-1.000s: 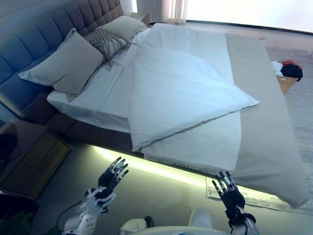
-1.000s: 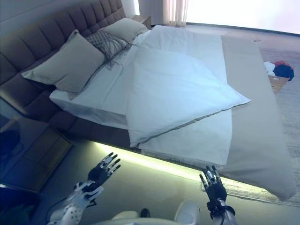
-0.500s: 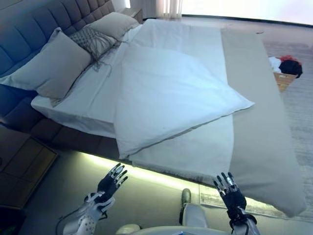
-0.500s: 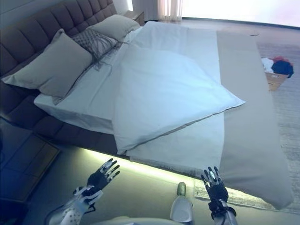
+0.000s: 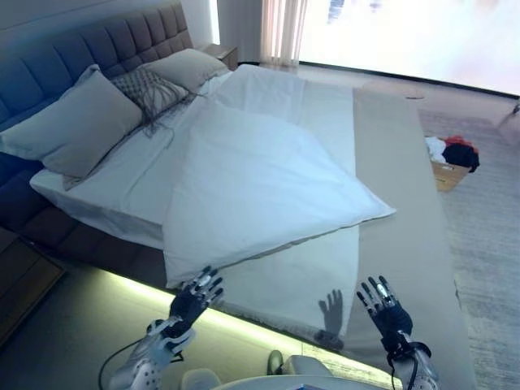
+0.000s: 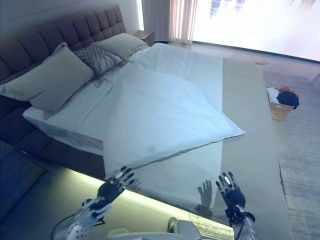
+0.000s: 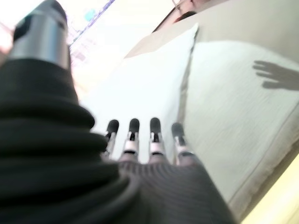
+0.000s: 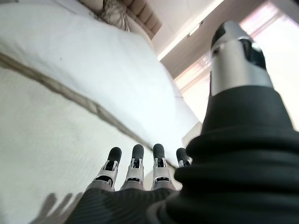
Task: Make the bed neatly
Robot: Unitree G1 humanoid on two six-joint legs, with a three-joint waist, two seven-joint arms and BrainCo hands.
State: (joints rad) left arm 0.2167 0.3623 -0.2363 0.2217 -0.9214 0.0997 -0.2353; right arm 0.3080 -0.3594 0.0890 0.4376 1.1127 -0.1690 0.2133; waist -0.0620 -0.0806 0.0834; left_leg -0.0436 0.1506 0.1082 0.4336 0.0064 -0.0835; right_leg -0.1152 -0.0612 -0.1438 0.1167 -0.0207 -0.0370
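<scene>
A white duvet [image 5: 260, 179] lies crooked across the bed, folded over itself, one corner pointing toward the beige cover strip [image 5: 398, 203] along the foot. A white sheet [image 5: 301, 276] shows beneath it at the near edge. My left hand [image 5: 193, 297] is open, fingers spread, just short of the duvet's near corner. My right hand [image 5: 383, 306] is open above the near edge, by the seam between sheet and beige cover. In both wrist views straight fingers [image 7: 133, 135] [image 8: 135, 165] hover over the bedding and hold nothing.
Three pillows [image 5: 77, 122] lean on the tufted headboard [image 5: 73, 57] at the left. A lit strip [image 5: 244, 329] runs under the bed's near edge. A box of clothes [image 5: 451, 158] stands on the carpet beyond the bed's foot. A dark nightstand [image 5: 20, 276] sits at the far left.
The camera has moved closer and to the right, so the bed fills more of the view. Both hands have risen a little and moved to the bed's near edge, still open.
</scene>
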